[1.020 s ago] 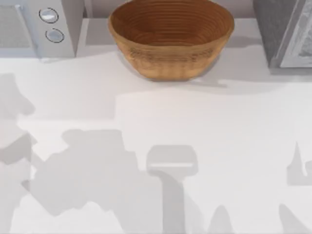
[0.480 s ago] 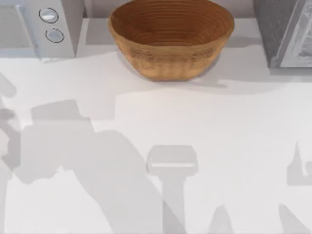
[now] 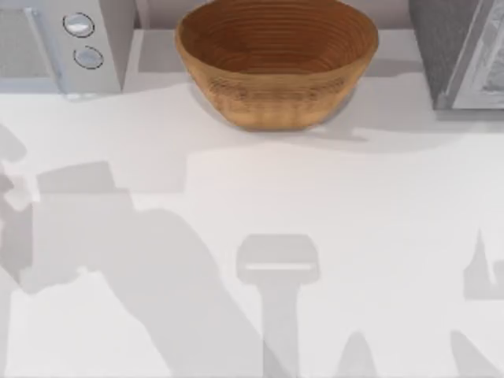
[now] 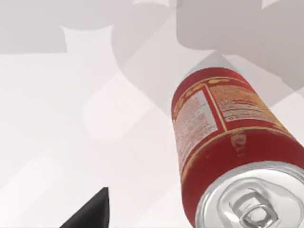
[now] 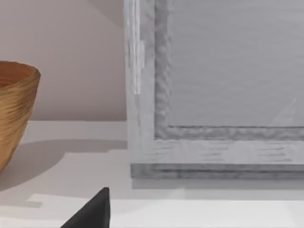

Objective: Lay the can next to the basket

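The basket [image 3: 276, 59] stays at the far middle of the white worktop [image 3: 378, 228], between two grey appliances. Since half a second ago only the arm shadows at the left have drifted slightly. The left hand's fingertip [image 4: 90, 211] shows beside the can [image 4: 228, 147]; grip cannot be told

A: What stands on the white bench [image 3: 378, 220]?
B: At the far left corner, a pale grey appliance [image 3: 67, 43] with two round dials [image 3: 79, 25] on its front.
A: And on the right?
B: A grey framed cabinet [image 3: 461, 51] at the far right corner, against the pinkish wall [image 5: 71, 47].
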Controlling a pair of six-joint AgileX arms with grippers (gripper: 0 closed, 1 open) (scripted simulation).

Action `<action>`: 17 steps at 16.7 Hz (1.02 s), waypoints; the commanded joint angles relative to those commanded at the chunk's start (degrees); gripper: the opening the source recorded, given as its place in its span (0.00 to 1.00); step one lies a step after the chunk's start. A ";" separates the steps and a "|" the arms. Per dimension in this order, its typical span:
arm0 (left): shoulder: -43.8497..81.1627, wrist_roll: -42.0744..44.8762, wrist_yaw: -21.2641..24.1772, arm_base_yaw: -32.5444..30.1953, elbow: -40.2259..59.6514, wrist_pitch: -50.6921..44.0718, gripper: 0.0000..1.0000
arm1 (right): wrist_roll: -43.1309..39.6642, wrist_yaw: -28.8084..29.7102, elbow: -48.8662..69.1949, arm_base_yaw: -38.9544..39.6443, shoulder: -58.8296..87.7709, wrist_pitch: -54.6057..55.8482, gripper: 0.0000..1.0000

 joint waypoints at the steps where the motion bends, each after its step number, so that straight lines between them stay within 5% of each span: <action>1: 0.37 0.04 0.00 0.03 -1.52 2.21 1.00 | 0.00 0.00 0.00 0.00 0.00 0.00 1.00; 9: 1.77 0.22 0.01 0.20 -6.46 8.37 1.00 | 0.00 0.00 0.00 0.00 0.00 0.00 1.00; 17: 1.77 0.22 0.01 0.20 -6.46 8.37 0.40 | 0.00 0.00 0.00 0.00 0.00 0.00 1.00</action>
